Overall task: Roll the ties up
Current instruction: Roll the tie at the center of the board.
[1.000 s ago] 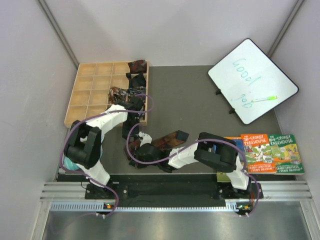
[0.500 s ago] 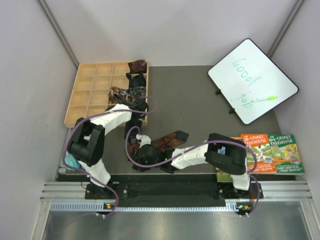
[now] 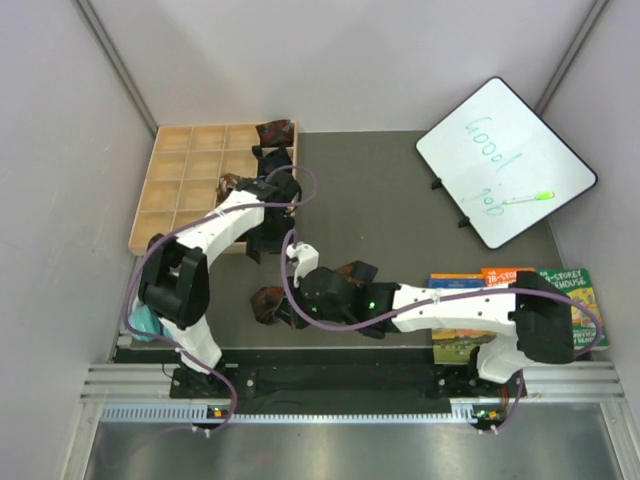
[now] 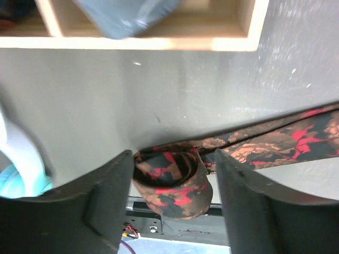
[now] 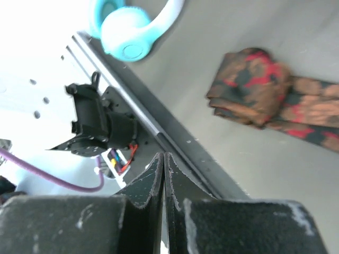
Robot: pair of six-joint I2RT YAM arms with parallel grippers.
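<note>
The dark table (image 3: 400, 200) carries a wooden tray (image 3: 180, 190) at far left, a whiteboard (image 3: 505, 160) at far right and books (image 3: 550, 295) at near right. Rolled ties (image 3: 275, 133) sit in the tray's right-hand column.

Over the last second the right arm (image 3: 450, 310) has kept its gripper near the centre, its elbow swinging out over the books. The left arm (image 3: 215, 230) has drawn back toward the tray.

The long tie (image 4: 275, 140) lies on the table near the left-centre. Its left end is wound into a short coil (image 3: 268, 300), and the rest runs flat to the right under the right arm. The coil was covered by the right wrist a second ago and now lies exposed.

The teal headphones (image 5: 132, 26) rest at the near left edge.

The left gripper (image 4: 174, 156) hangs with fingers spread. In its own view the coil shows in the gap, but from above it appears to sit apart from them. The right gripper (image 5: 163, 161) has its fingers pressed together on nothing, beside the coil.

Neither gripper seems to hold the coil, so rolling has probably paused with most of the tie unwound. The loose coil may spring open before it is gripped again.
</note>
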